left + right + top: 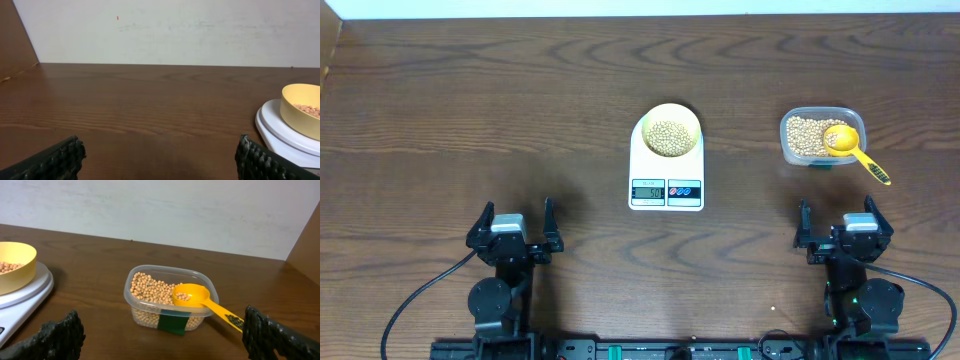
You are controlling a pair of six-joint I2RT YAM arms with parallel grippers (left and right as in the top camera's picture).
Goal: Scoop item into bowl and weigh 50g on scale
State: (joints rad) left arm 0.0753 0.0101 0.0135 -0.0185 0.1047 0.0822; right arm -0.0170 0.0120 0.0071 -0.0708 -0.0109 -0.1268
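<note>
Overhead, the bowl [667, 112] of beans [667, 138] sits on the scale [666, 172] midway between the side edges of the table [470, 110], presumably so its weight reads, with the left gripper [514, 228] and right gripper [840, 225] spread empty at the near edge; the left wrist view shows fingers [55, 160] apart, holding nothing; the right wrist view shows the spoon [192, 296] parked in the tub [150, 311] toward the right edge, likely handy for rescooping.

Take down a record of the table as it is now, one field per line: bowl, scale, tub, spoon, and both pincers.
bowl: pale yellow bowl, sitting on the scale's platform
bowl contents: beans
scale: white scale, display digits too small to read surely
tub: clear tub, right of the scale, holding more beans
spoon: yellow spoon, scoop end in the tub, handle out over its rim
left pincer: open, empty
right pincer: open, empty, short of the tub
</note>
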